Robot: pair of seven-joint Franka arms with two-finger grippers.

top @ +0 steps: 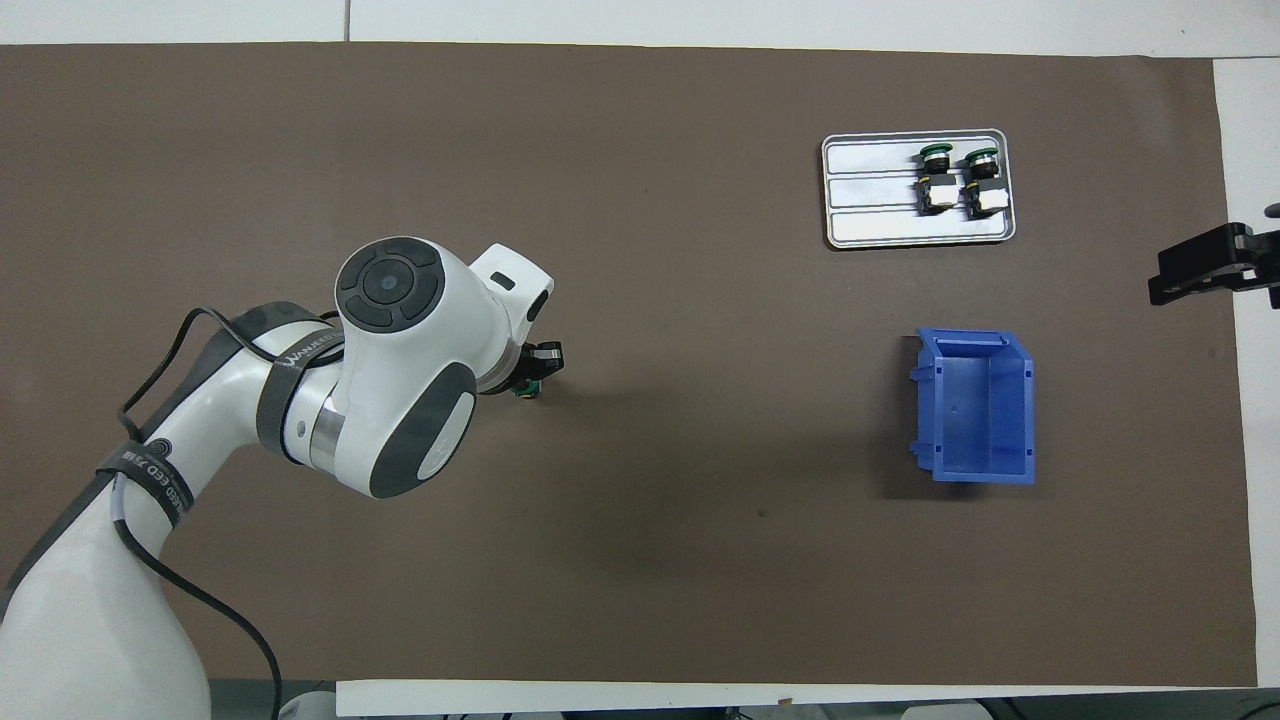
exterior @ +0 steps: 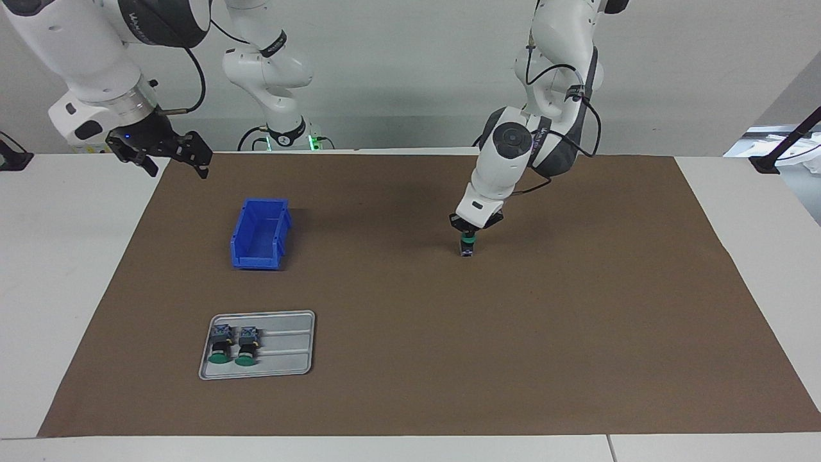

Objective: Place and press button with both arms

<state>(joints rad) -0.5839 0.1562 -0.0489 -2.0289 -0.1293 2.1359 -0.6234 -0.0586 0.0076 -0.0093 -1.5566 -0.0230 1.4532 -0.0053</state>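
A white table (exterior: 58,289) before a pale grey wall carries a large brown mat (exterior: 513,333) that covers most of its top. Two large white jointed robot arms with black cables stand at the wall end.

The left arm (exterior: 513,147) reaches down over the middle of the mat. Its black two-finger left gripper (exterior: 473,231) is shut just above a small push-button switch (exterior: 468,246) with a round green cap, a black cylindrical body and a blue-grey block at the bottom. The button stands upright, cap upward under the fingers, its block at the mat; whether it touches the mat cannot be told. In the overhead view the arm's wrist hides most of it, with only a sliver of green showing.

The right arm (exterior: 96,70) waits raised at its own end of the table. Its black right gripper (exterior: 176,157) hangs over the mat's edge, fingers spread wide and holding nothing.

An open blue plastic bin (exterior: 260,234) sits on the mat toward the right arm's end. Farther from the robots than the bin lies a flat grey metal tray (exterior: 288,346). Two more green-capped buttons (exterior: 221,346) lie on their sides in it, side by side, caps pointing away from the robots.
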